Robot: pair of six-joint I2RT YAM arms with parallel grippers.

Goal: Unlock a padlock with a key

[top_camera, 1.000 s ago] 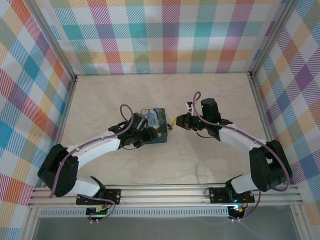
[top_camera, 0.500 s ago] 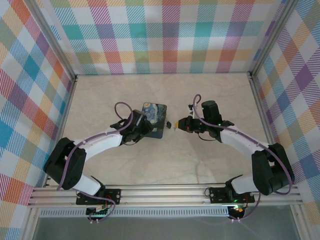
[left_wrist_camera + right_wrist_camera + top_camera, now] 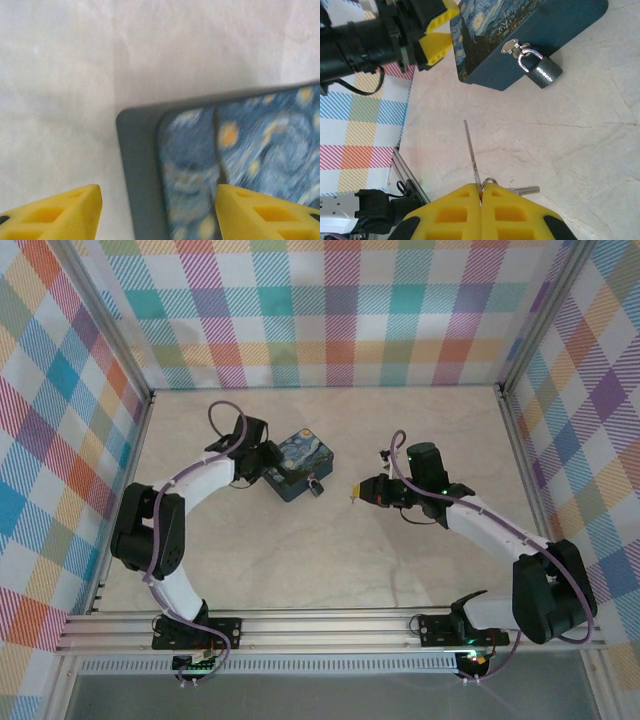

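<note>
The small dark padlock hangs by its silvery shackle from the hasp on the side of the blue swirl-patterned box; from above the padlock sits at the box's near right corner. My right gripper is shut on the key, whose thin blade points toward the box, a hand's width short of the padlock. A ring and a second key hang beside the fingers. My left gripper is open at the box's left end, one finger over the lid and one over the table.
Checked walls enclose the pale tabletop at the back and both sides. The arms' rail runs along the near edge. Open tabletop lies between the box and my right gripper.
The left arm has swung back and to the left, and the box has moved back and turned with it. The padlock now faces the near right. My right gripper drifted slightly right, still holding the key.
</note>
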